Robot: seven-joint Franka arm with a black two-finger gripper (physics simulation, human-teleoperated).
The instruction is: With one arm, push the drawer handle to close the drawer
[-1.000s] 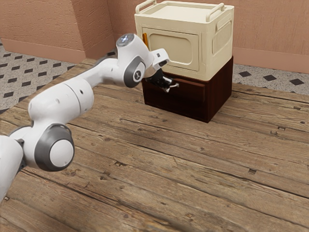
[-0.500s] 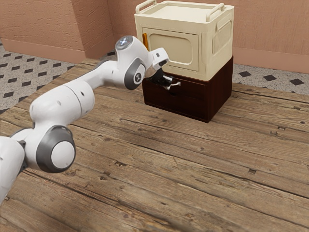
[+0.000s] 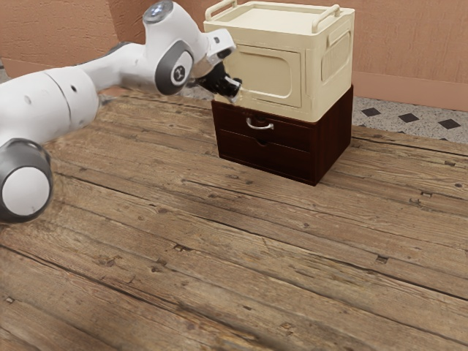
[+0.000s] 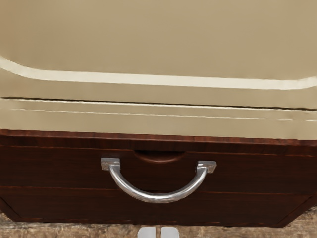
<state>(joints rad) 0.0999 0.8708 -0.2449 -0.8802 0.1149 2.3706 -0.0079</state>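
In the exterior view my gripper [image 3: 233, 90] hangs above and to the left of the drawer handle [image 3: 259, 125], in front of the pale box and apart from the handle. The dark wooden cabinet has an upper drawer [image 3: 292, 134], whose front looks flush with the lower front. In the wrist view the silver curved handle [image 4: 158, 197] is fixed across the drawer front [image 4: 64, 168], with nothing touching it. My gripper [image 4: 158, 232] has its two pale fingertips nearly together, nothing between them.
A cream box [image 3: 325, 73] with rails on top stands on the cabinet. The lower front [image 3: 270, 157] has a small notch at its top edge. Wooden planks [image 3: 241, 248] spread before the cabinet; pink walls [image 3: 409, 51] rise behind.
My gripper has drawn back from the handle, rising toward the exterior view's left, and the handle is now uncovered. The drawer has moved inward and is now shut.
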